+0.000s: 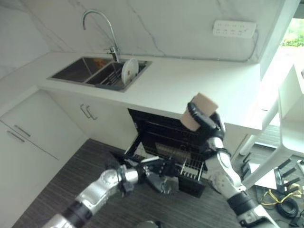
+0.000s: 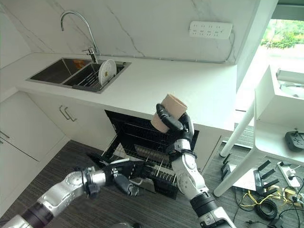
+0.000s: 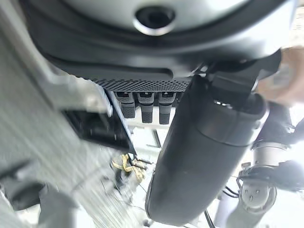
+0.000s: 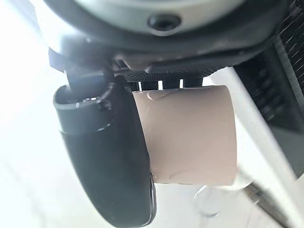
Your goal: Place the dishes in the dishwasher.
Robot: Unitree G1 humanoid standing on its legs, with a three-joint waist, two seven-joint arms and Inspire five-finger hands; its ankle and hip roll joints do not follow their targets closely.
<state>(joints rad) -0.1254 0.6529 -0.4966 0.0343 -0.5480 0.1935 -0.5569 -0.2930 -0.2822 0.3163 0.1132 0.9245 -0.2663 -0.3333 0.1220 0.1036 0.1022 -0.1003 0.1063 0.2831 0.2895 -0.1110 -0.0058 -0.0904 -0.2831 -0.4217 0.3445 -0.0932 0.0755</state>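
left hand [image 1: 160, 176]: nearest the camera, low at the front edge of the pulled-out rack. Fingers are seen spread open; the rack's edge is not gripped.
right hand [image 2: 176, 124]: raised above the open dishwasher, fingers and thumb wrapped round the cup [image 2: 169, 112]. Grip confirmed in the right wrist view, with the thumb laid across the cup's side.
cup: beige, cylindrical, no handle seen. Held in the air, well clear of the rack, just in front of the countertop [image 1: 190, 85] edge.
key relation: the rack [image 2: 147, 166] lies below the cup and slightly left of it, nearer the robot. The cup's long axis is tilted, one end pointing up and to the far right. The right hand is the one placed for the drop; the left is already down at the rack.
next move (judged): cup to be lowered and turned toward the rack tines; clearance from the counter edge should be watched.
dishwasher [image 1: 161, 128]: door open under the counter, wire rack drawn out. No dishes can be made out in it.
sink [image 1: 80, 70]: far left, twin basin. A white plate [image 1: 129, 70] stands on edge in the right basin's drainer.
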